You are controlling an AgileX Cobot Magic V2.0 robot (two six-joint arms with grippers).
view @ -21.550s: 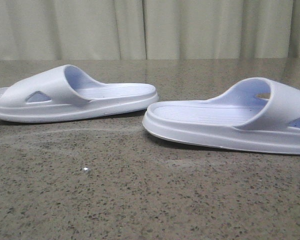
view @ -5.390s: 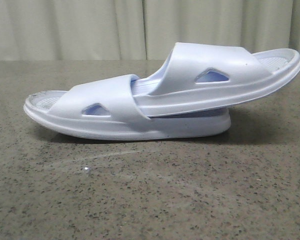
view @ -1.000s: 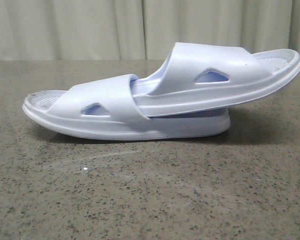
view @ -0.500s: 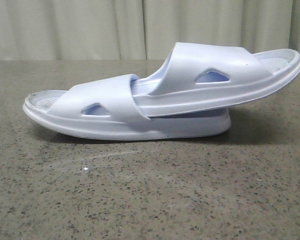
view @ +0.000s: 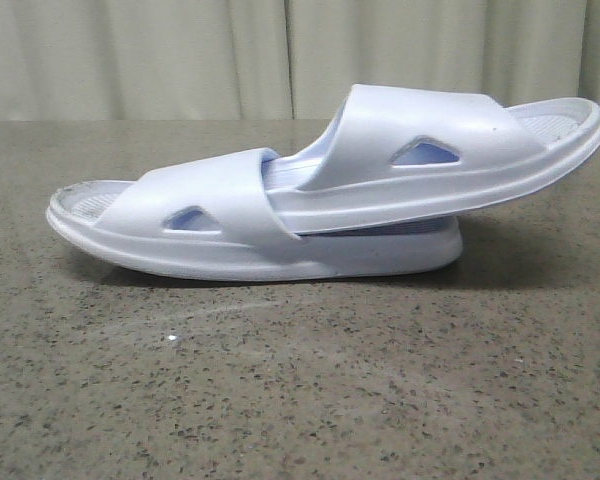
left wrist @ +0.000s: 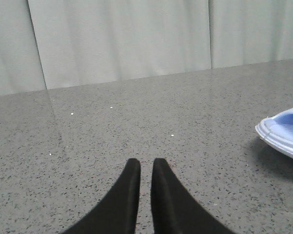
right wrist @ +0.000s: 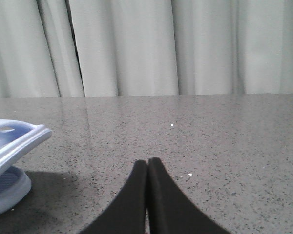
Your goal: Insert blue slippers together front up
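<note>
The two pale blue-white foam slippers (view: 320, 200) lie nested on the speckled grey stone table (view: 300, 400), one pushed under the other's strap, so the task looks finished, while the left fingers (left wrist: 132, 183) are slightly open and the right fingers (right wrist: 139, 180) clenched on nothing, well apart from them.

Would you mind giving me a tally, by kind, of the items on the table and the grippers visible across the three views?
Pale blue slippers: 2, the lower slipper flat on the table, the upper slipper tucked under its strap and tilted.
Black grippers: 2, the left gripper and the right gripper, neither touching a slipper.
Total: 4
</note>
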